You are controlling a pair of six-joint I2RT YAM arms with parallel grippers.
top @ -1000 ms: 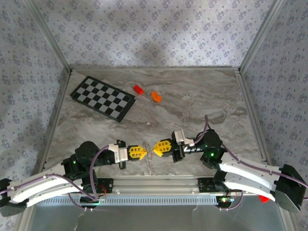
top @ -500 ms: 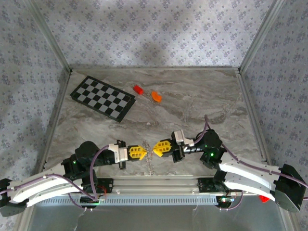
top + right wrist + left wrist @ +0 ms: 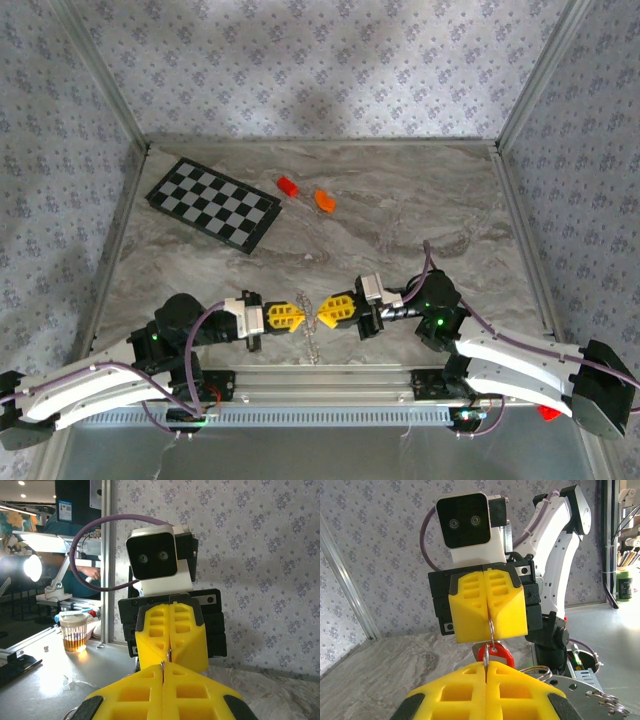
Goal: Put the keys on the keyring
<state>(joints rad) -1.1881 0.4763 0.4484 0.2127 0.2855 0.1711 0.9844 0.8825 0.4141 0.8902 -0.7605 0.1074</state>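
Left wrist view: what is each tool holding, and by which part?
Right tool pinches the keyring by its wire edge. Left tool seems to grip the key by its shaft, red head sticking out.

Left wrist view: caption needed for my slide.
Left gripper and right gripper meet shut, keyring and red key between.

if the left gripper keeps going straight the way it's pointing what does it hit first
Ahead of the left gripper, most likely the red-headed key and keyring first, then the right gripper facing it head-on; depth between them is hard to judge.
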